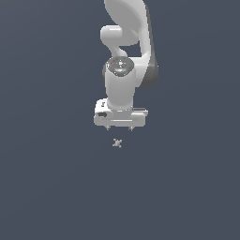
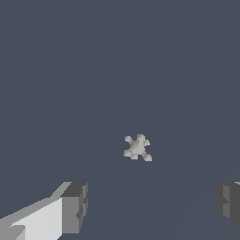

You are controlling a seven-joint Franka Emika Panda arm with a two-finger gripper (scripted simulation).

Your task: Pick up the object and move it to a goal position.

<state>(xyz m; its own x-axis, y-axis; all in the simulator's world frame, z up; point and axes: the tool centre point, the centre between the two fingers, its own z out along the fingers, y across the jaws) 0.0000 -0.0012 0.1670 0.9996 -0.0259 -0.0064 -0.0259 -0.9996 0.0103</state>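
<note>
A simulated Franka Panda arm held its gripper [image 1: 120, 127] above a plain dark grey floor [image 1: 51, 187], jaws spread wide apart and empty, as the object [image 1: 117, 143], a tiny pale grey-tan spiked star, lay loose on the surface just ahead of the fingertips and well short of being enclosed. Seen from the wrist camera, the object [image 2: 137, 148] sat between the lines of the two dark finger pads [image 2: 75, 206] but out beyond them, not yet inside the gap. No goal marker was visible in either view. The step in hand appeared to be the approach before the grasp; doing it well would likely mean shifting the hand until the star was centred between the pads, then lowering straight down close to the floor before closing, since so small and knobbly a piece could easily skid or pop out from an off-centre pinch.
</note>
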